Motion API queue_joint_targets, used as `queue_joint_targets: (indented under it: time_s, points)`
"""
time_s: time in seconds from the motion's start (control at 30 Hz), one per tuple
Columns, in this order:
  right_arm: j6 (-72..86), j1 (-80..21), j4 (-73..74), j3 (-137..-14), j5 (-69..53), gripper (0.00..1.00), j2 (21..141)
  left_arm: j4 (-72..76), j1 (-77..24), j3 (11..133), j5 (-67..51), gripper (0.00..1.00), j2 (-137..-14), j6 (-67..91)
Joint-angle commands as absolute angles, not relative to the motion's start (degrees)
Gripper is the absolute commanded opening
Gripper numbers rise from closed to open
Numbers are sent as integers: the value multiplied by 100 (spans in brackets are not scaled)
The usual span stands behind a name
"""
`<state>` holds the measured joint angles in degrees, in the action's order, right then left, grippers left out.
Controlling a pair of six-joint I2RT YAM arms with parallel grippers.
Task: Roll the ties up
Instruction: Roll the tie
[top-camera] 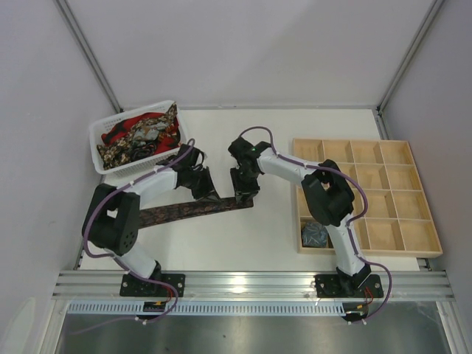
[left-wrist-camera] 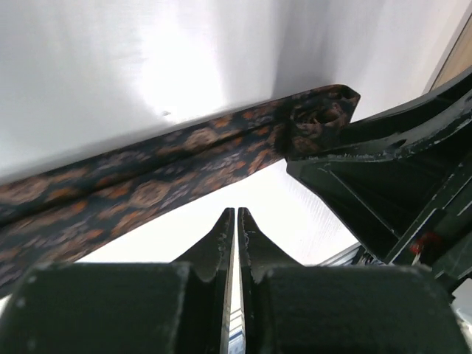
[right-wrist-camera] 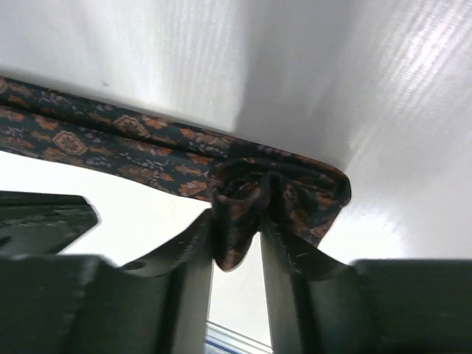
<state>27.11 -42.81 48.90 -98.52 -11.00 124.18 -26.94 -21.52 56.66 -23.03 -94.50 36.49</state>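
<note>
- Fingers (right-wrist-camera: 188,258) of the right gripper (right-wrist-camera: 236,221) are being pressed against a bunched fold of the tie (right-wrist-camera: 147,151). The narrow gap between them is being filled by fabric, so the tie is being gripped at its end.
- At the left gripper (left-wrist-camera: 236,217) the fingers are being held almost together. Only a thin slit is being left between them, and nothing is being held in it.
- Dark cloth with orange-brown medallions is being shown in both wrist views. From above, the tie is being stretched flat across the table (top-camera: 243,243), from under the left arm to the right gripper near the middle.
- The left gripper is being held just beside the strip, close to the right gripper. No contact with the cloth is being shown.
- More ties (top-camera: 140,136), red and gold-black, are being held in a heap by the white basket (top-camera: 99,147) at the far left.
- A grey coil (top-camera: 315,234) is being held in the near-left compartment of the wooden tray (top-camera: 383,232) on the right.
</note>
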Motion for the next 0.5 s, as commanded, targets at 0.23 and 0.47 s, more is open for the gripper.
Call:
queue_joint_targets:
  time_s: [0.23, 0.47]
  points:
    - [2680, -4105, 3265, -8546, -2581, 54, 11638, -2945, -1617, 5756, -2565, 9, -8894, 3454]
    - [3261, -3551, 2075, -7857, -3708, 54, 11233, -2593, -1907, 6064, -3164, 8, -9377, 3779]
